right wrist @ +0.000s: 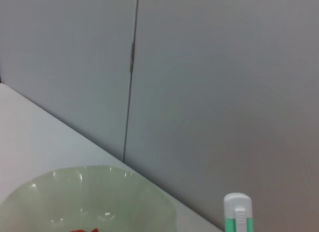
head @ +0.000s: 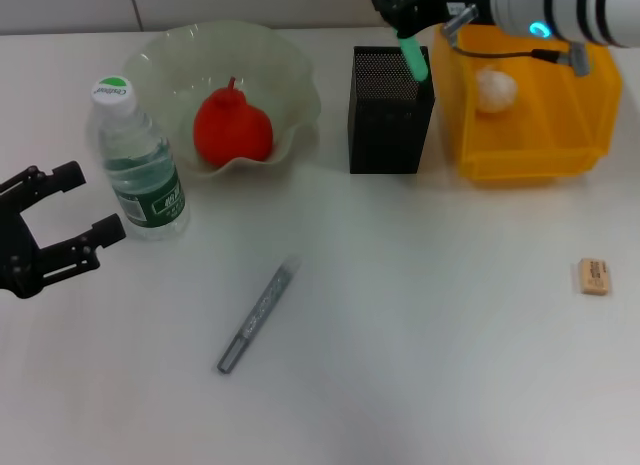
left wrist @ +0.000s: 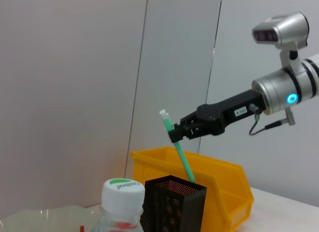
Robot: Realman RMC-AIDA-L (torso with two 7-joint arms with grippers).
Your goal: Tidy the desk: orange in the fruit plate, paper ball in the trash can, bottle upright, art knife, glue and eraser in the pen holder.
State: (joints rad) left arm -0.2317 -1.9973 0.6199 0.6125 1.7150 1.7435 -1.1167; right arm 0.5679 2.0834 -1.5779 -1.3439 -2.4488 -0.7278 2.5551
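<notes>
Lying loose on the desk (head: 420, 365) are the art knife (head: 258, 318), mid-desk toward the near edge, and the eraser (head: 594, 276) by the right edge. At the far edge, the right gripper (head: 408, 23) pinches the green glue (head: 414, 57) stick, tilted, its lower end at the mouth of the black mesh pen holder (head: 390, 125). Touching it on the right, the yellow trash can (head: 540, 135) holds the paper ball (head: 495, 90). The fruit plate (head: 290, 95) holds the orange (head: 232, 128); the bottle (head: 138, 165) stands upright beside it. The left gripper (head: 62, 230) hovers wide open at the left edge.
</notes>
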